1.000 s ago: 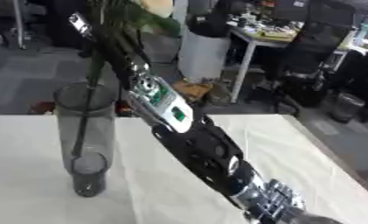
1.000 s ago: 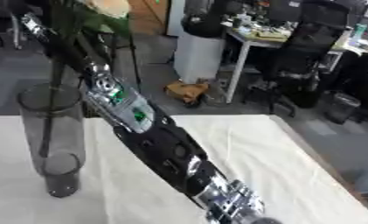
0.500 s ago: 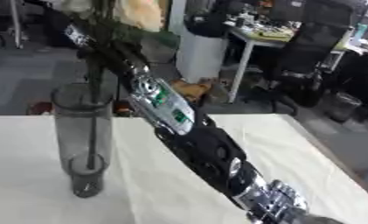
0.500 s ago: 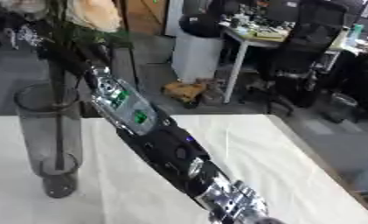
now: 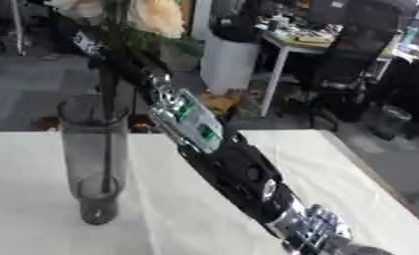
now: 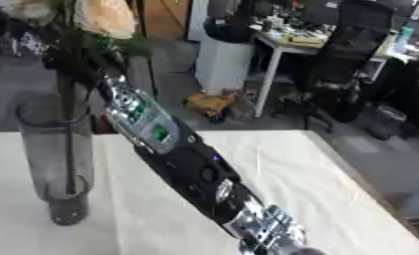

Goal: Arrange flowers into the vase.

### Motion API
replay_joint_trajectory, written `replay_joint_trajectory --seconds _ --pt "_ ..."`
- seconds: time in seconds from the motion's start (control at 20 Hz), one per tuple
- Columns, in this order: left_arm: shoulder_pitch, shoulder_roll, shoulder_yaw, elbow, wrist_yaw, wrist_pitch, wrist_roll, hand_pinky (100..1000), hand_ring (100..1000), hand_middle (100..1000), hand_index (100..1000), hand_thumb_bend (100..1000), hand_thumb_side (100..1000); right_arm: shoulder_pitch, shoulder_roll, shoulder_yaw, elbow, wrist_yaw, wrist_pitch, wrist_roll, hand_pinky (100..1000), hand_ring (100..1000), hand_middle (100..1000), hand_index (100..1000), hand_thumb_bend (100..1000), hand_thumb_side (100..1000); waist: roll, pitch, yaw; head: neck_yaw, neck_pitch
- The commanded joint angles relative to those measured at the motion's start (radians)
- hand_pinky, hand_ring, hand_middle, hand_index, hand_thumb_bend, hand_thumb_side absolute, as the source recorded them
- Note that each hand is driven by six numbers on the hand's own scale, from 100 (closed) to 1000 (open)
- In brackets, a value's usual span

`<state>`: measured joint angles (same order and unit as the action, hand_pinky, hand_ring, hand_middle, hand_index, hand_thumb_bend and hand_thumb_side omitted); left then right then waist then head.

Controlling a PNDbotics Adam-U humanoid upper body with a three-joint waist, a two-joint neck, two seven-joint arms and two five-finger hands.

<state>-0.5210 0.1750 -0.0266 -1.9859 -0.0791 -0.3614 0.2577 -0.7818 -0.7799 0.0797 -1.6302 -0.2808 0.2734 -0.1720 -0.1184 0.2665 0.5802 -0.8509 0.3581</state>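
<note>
A tall grey glass vase (image 5: 94, 164) stands on the white table (image 5: 343, 169) at the left. A dark green stem (image 5: 106, 149) runs down inside it, nearly to the bottom. Above the rim there are green leaves, a peach bloom (image 6: 104, 17) and a paler bloom (image 5: 73, 6) at the top edge. My right arm (image 5: 239, 174) stretches from the lower right up to the stems. Its dark right hand (image 5: 92, 44) is shut round the stems just above the vase. The left hand is out of sight.
Beyond the table's far edge is an office floor with a white bin (image 5: 226, 60), a desk (image 5: 299, 42) and black chairs (image 5: 352, 64). The table's right edge (image 5: 369, 174) runs diagonally toward the lower right.
My right hand has come down with the flowers. The blooms have dropped into sight at the top and the stem reaches deeper into the vase.
</note>
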Motion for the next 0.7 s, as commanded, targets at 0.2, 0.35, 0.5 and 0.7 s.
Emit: replay_joint_trajectory --seconds 0.2,0.35,0.5,0.7 --pt "-0.018 0.006 0.003 -0.014 0.001 0.001 -0.002 636 948 963 956 100 1000 -0.001 -0.045 -0.019 -0.032 0.042 -0.010 0.080 1000 1000 492 706 507 876 0.007 -0.019 -0.006 -0.002 -0.011" --pt "-0.019 0.006 0.003 -0.014 0.001 0.002 -0.002 636 948 963 955 100 1000 0.003 -0.046 -0.025 -0.035 0.064 -0.014 0.122 1000 1000 505 718 509 888 0.007 -0.019 -0.008 -0.002 -0.012" --pt "-0.019 0.006 0.003 -0.014 0.001 0.002 -0.002 636 948 963 956 100 1000 0.007 -0.048 -0.035 -0.034 0.085 -0.020 0.144 1000 1000 523 739 510 889 0.008 -0.019 -0.010 -0.002 -0.012" --pt "-0.019 0.006 0.003 -0.014 0.002 0.001 -0.002 637 948 963 956 100 1000 0.011 -0.049 -0.041 -0.036 0.105 -0.025 0.149 1000 1000 526 743 511 888 0.010 -0.020 -0.013 -0.003 -0.013"
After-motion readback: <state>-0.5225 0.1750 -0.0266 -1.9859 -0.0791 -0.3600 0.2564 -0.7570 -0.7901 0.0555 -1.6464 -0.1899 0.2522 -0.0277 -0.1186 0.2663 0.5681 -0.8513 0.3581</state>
